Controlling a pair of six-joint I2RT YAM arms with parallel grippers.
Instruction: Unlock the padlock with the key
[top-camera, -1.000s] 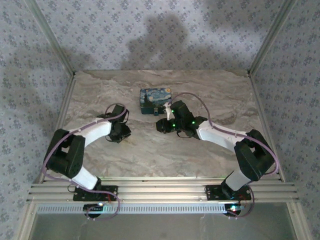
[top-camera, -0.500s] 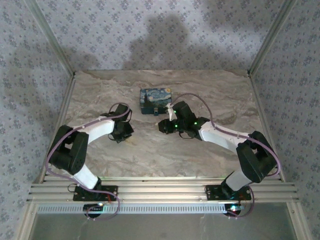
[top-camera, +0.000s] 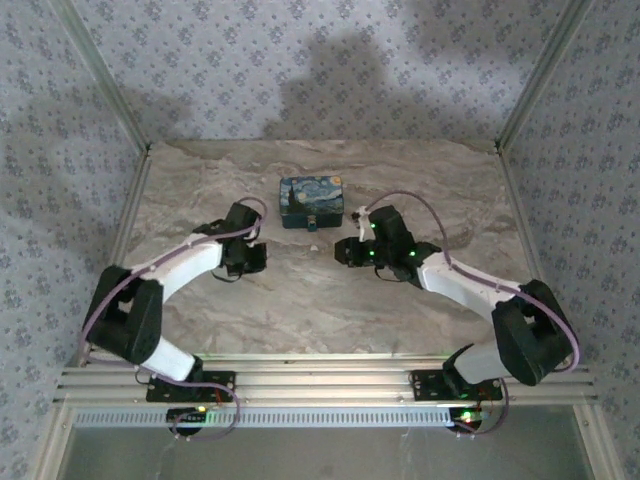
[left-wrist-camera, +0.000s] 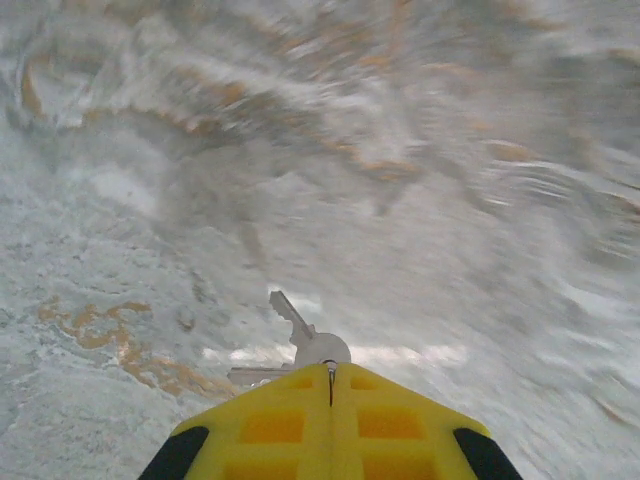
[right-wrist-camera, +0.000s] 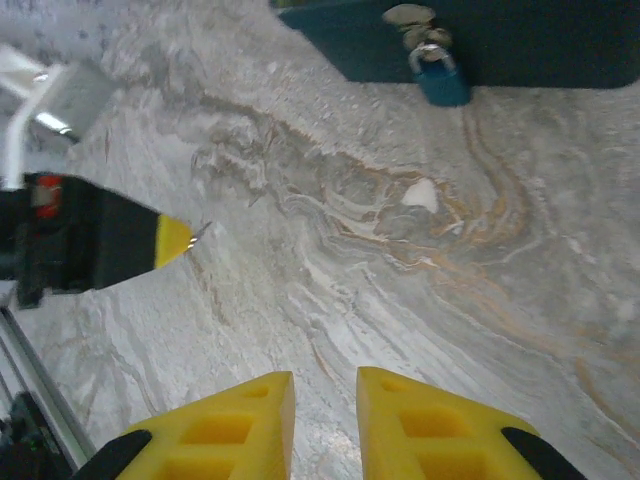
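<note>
The blue padlock (right-wrist-camera: 438, 78) hangs from the latch on the near face of a dark teal tin box (top-camera: 312, 202), which stands toward the far middle of the marbled table (top-camera: 300, 310). The key (left-wrist-camera: 291, 318) is well apart from it, off to the left. The left gripper (left-wrist-camera: 330, 372) pinches it by the bow, yellow fingers pressed together. The blade points ahead and up to the left, and a second blade (left-wrist-camera: 252, 376) juts sideways from the same bunch. The right gripper (right-wrist-camera: 325, 385) hovers over the table nearer the box, its jaws narrowly apart with nothing between them.

The grip sits at the very end of the key, so a push against the keyhole could likely twist it in the fingers. The stray blade may catch on the lock body. The padlock hangs loose and would probably swing away unless the right gripper steadies it, and the tin might slide. The keyhole is not visible. The right wrist is the nearest obstacle on the key's way in.
</note>
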